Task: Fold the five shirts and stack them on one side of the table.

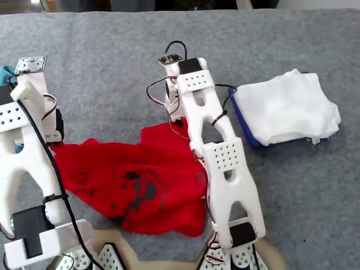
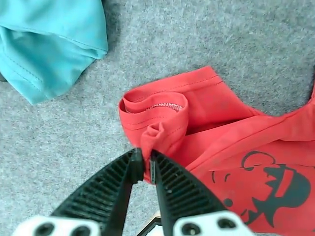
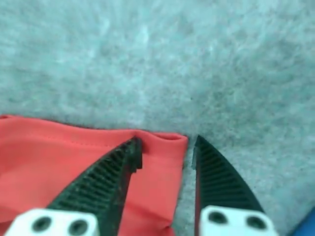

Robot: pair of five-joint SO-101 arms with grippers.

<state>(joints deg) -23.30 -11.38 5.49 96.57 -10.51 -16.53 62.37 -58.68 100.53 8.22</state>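
The red shirt lies spread and crumpled on the grey table. The left gripper is clamped almost fully closed on a bunched fold of the red shirt's sleeve. The right gripper stands open astride a corner of the red shirt's hem, with nothing gripped. A folded white-over-blue stack sits well apart from the red shirt, on the side away from the pinched sleeve. A teal shirt lies near that sleeve.

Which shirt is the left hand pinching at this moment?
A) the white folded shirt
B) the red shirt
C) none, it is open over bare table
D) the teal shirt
B: in the left wrist view the left hand is closed on a bunched fold of the red shirt, with the teal shirt lying apart from it.
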